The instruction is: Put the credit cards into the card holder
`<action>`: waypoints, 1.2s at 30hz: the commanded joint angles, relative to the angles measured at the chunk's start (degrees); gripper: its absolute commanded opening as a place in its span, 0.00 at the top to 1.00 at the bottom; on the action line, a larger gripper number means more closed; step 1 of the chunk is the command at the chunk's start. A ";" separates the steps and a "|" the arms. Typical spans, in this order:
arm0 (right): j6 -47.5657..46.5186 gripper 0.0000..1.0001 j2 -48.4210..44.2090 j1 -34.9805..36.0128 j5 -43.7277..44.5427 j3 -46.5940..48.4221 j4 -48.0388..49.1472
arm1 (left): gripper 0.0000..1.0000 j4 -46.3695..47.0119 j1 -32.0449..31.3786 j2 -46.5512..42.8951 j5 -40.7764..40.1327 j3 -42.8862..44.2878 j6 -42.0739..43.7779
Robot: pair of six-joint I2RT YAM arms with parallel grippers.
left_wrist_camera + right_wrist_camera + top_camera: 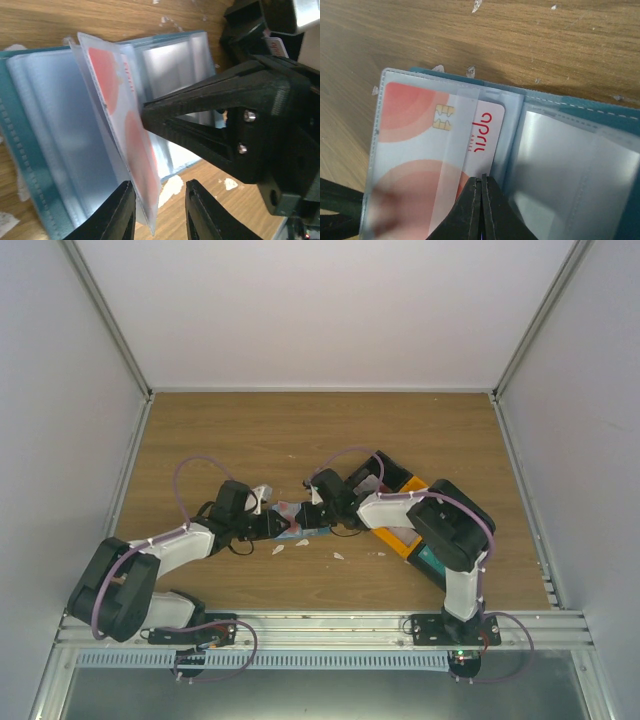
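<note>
The teal card holder (312,532) lies open at the table's middle, its clear sleeves showing in the left wrist view (50,150) and the right wrist view (570,165). A white credit card with red patches (415,125) sits most of the way inside one sleeve page, its printed end sticking out. That page stands up (107,75) between the fingers of my open left gripper (160,210), near the left finger. My right gripper (481,181) is shut, and its tips press against the card's exposed edge (145,114). Both grippers, left (283,525) and right (312,512), meet over the holder.
Black (375,468), orange (410,483) and teal (430,558) bins stand just right of the holder, under the right arm. White paper scraps (278,549) lie on the wood in front of the holder and beside it (170,187). Another clear sleeve shows behind the right gripper.
</note>
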 commanded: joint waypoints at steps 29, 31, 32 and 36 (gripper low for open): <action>-0.16 0.76 -26.51 -3.87 20.99 -13.77 -2.23 | 0.57 5.40 -5.81 9.50 7.37 10.29 1.99; -1.87 0.74 -29.09 -5.53 20.95 -14.18 -3.39 | 0.57 5.30 -6.28 10.63 6.53 11.23 1.93; -2.91 0.71 -30.10 -6.43 20.58 -14.22 -4.40 | 0.56 4.73 -6.41 10.82 5.41 11.56 1.66; -9.21 0.64 -34.05 -10.95 17.17 -13.27 -9.88 | 0.56 -0.30 -6.57 6.87 -9.07 10.72 -0.50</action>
